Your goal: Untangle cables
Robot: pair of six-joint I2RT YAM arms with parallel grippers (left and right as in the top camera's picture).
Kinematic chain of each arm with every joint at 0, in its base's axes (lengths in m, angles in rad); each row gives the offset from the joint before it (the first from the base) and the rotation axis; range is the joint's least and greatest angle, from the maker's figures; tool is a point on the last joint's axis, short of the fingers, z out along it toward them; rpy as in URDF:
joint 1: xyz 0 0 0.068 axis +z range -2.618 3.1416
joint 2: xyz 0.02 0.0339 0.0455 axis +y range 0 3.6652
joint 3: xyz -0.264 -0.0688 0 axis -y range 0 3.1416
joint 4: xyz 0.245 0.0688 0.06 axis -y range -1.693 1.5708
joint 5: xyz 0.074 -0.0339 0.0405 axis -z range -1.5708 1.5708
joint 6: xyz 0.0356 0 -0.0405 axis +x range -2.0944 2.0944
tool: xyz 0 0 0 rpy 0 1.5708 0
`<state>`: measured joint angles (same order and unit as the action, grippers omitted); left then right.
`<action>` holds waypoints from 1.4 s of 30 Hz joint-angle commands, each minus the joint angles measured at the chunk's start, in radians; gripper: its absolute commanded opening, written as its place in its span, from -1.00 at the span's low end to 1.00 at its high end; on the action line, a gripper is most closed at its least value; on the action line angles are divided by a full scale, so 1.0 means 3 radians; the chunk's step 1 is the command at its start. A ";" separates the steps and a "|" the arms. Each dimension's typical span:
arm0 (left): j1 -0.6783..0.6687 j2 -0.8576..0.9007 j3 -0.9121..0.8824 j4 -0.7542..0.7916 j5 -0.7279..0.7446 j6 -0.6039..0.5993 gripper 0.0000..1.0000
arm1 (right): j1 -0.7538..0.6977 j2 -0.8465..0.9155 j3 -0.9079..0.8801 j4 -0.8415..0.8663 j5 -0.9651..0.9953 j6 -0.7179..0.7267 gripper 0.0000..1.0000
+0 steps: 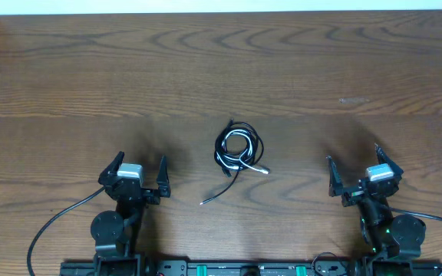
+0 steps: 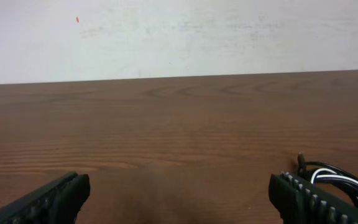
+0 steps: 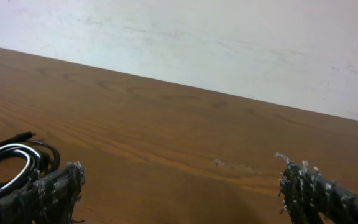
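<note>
On the table (image 1: 298, 77) — cables (image 1: 221, 150), 2 overlapped coils, crossings indistinct.

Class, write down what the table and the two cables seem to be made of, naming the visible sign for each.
Table: wood or wood-look laminate, matt brown; grain lines show, but which cannot be told. Black cable: likely a plastic or rubber jacket, smooth; it lies in soft loops. White cable: likely the same kind of jacket, bending as easily.
</note>
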<state>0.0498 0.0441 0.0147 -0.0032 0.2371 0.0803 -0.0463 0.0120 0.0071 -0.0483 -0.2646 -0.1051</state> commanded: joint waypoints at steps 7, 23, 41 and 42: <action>-0.0005 0.0019 -0.0034 -0.0150 0.0039 0.0043 0.94 | 0.0018 -0.0019 -0.0005 -0.0018 0.0013 0.0048 0.99; -0.0005 0.0019 -0.0034 -0.0151 -0.0003 0.0045 0.94 | 0.0018 -0.0019 -0.0005 -0.0014 -0.0053 0.0051 0.98; -0.0005 0.1405 0.1027 -0.0062 0.0636 0.0057 0.94 | 0.0017 0.0224 0.0284 0.0005 -0.0472 0.0177 0.99; -0.0005 0.1597 0.1171 -0.0078 0.0702 0.0056 0.94 | 0.0017 0.0296 0.0354 -0.0022 -0.0501 0.0175 0.98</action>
<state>0.0498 0.3634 0.2108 -0.0311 0.3607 0.0826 -0.0460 0.0521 0.0364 -0.0456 -0.3790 -0.0822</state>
